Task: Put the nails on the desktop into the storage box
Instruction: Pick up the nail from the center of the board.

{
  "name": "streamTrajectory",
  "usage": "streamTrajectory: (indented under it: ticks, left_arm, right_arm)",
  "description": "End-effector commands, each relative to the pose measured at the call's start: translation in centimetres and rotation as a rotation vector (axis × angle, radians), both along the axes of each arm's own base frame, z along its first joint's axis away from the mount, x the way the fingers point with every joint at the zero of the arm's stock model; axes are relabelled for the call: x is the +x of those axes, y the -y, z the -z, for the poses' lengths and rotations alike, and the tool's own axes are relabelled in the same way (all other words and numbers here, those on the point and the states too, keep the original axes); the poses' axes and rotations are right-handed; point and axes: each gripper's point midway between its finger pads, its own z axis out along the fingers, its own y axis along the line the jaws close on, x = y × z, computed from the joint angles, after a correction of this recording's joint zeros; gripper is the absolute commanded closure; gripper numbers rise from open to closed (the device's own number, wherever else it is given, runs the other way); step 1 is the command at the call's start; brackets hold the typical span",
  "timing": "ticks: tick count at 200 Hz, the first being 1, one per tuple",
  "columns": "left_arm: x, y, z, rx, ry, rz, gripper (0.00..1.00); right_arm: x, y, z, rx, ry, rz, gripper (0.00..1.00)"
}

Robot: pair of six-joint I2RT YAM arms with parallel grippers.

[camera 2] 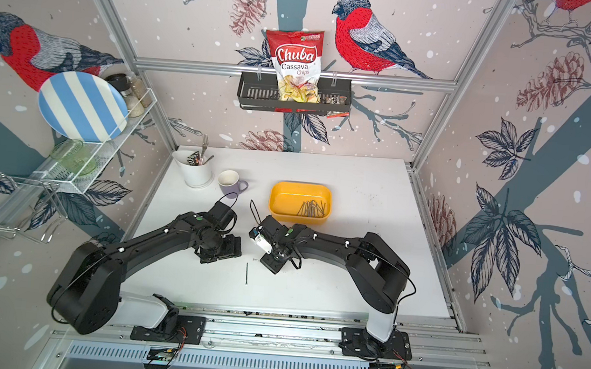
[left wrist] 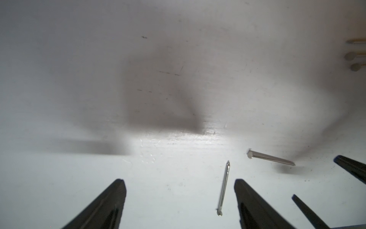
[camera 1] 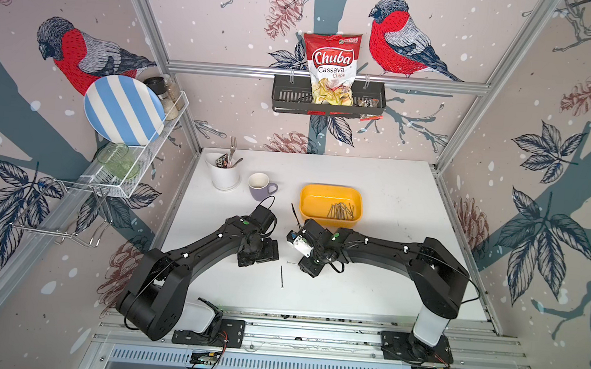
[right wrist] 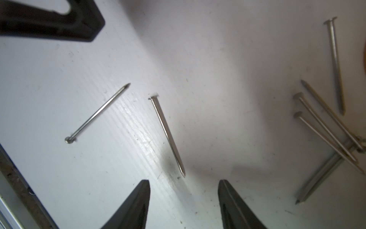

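The left pincer (left wrist: 179, 181) stands spread over a loose nail (left wrist: 223, 188) on the table (left wrist: 79, 59); the right pincer (right wrist: 184, 180), spread too, grips nothing; nails (camera 1: 341, 211) lie in the storage box (camera 1: 310, 201)

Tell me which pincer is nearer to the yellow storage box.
Right. The right pincer is poised over the desktop just on the robot's side of the storage box. The left pincer is farther off, nearer the purple mug.
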Motion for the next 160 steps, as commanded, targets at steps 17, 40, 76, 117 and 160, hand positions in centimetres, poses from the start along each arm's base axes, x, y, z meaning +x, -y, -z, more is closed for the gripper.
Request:
streamTrajectory:
  ticks: [17, 40, 76, 117, 160]
  left_arm:
    - [0.3, -1.3, -0.3, 0.006, 0.037, -0.025, 0.07]
    - [0.5, -2.2, 0.1, 0.009, 0.024, -0.051, 0.05]
    - [1.5, -3.4, 0.2, -0.016, 0.017, -0.094, 0.05]
    - [1.8, -3.9, 0.5, -0.093, 0.01, -0.141, 0.05]
    - [1.9, -4.2, 0.1, -0.11, 0.027, -0.126, 0.05]
  right_arm:
    - [0.1, -0.9, 0.1, -0.01, 0.032, -0.032, 0.39]
    - [0.6, -0.8, 0.6, -0.023, 0.038, -0.034, 0.4]
    - [1.4, -1.5, 0.9, 0.014, 0.004, -0.051, 0.4]
    - [0.8, -2.2, 1.5, 0.015, -0.041, -0.072, 0.41]
    - [-0.5, -2.9, 3.4, -0.037, -0.068, -0.113, 0.41]
